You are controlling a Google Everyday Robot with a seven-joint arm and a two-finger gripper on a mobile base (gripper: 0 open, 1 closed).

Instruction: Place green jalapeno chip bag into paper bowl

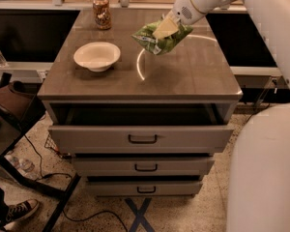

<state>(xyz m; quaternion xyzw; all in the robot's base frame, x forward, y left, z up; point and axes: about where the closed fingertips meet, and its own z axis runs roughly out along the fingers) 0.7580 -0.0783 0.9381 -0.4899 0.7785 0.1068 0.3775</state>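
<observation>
The green jalapeno chip bag (pixel 159 38) hangs in the air above the middle-right of the cabinet top, clear of the surface. My gripper (pixel 167 27) is shut on its upper part, with the white arm reaching in from the upper right. The paper bowl (pixel 97 55) is cream-white and stands empty on the left side of the top, well to the left of the bag and below it.
A brown-red can (pixel 102 12) stands at the back left of the cabinet top (pixel 183 81). The top drawer (pixel 141 129) below is pulled open. A dark chair (pixel 12 105) stands at the left, with cables on the floor.
</observation>
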